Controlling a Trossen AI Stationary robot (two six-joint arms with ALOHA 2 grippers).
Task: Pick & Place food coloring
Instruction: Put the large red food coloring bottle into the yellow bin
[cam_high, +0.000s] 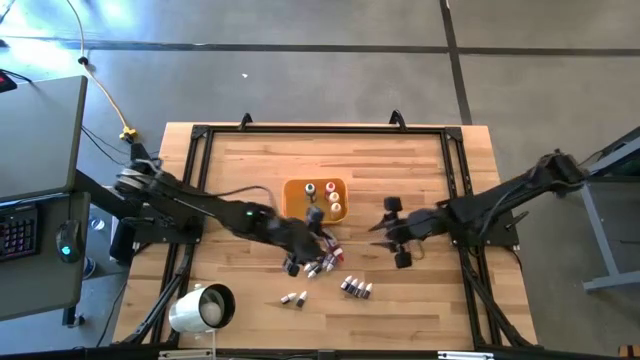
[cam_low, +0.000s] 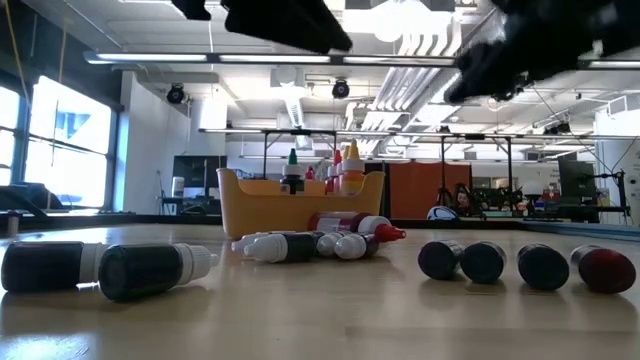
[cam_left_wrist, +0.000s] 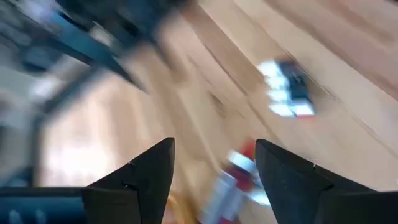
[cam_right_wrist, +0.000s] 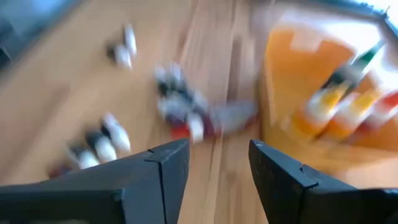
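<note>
Nearest the low camera, two dark bottles (cam_low: 105, 268) lie on their sides on the tabletop (cam_high: 420, 170), pale caps pointing right. That looks like loose scatter waiting to be picked up.

Largest is the tabletop itself, a wooden slab inside a black frame. On it, near the middle, sits the orange tray (cam_high: 297, 188), with a few bottles (cam_high: 327, 194) standing upright, caps up. Judged from the task, it is the drop-off, so these few would be the ones already placed.

The left arm reaches in from its side and slants across to the pile just in front of the tray. Its left pincer (cam_high: 322, 232) hangs over the cluster of lying bottles (cam_high: 325, 262), tilted downward. The wrist view shows its fingers (cam_left_wrist: 149, 171) spread with nothing between them. This seems to be the working arm, lined up for a grab.

The right arm stretches in level from its side. Its right pincer (cam_high: 385, 228) moves beside the tray, clear of any bottle, fingers apart and empty.

Smallest are the strays: a row of four (cam_high: 355, 288) near the front, and a pair (cam_high: 294, 298) further left.
</note>
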